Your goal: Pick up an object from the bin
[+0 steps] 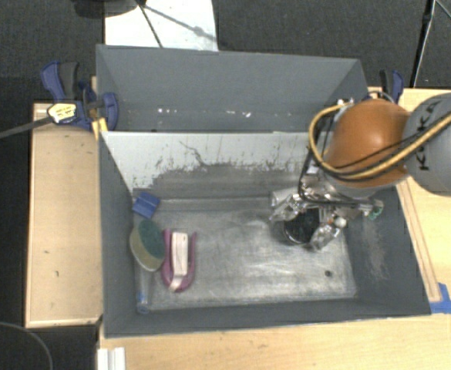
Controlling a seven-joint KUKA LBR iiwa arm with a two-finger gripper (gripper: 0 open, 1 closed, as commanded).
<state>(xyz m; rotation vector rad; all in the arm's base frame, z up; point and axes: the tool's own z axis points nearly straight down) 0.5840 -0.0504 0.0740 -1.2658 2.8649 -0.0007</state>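
My gripper [304, 223] is low over the right part of the bin floor, under the orange wrist cover. Its metal fingers [327, 233] stand apart, open. A small black rounded thing [297, 229] lies on the floor between them; whether they touch it I cannot tell.
At the bin's left side lie a small blue piece [145, 203], an oval green-and-tan sponge [148, 245] and a purple-and-pink holder-like thing [179, 261], close together. The arm comes in over the bin's right wall.
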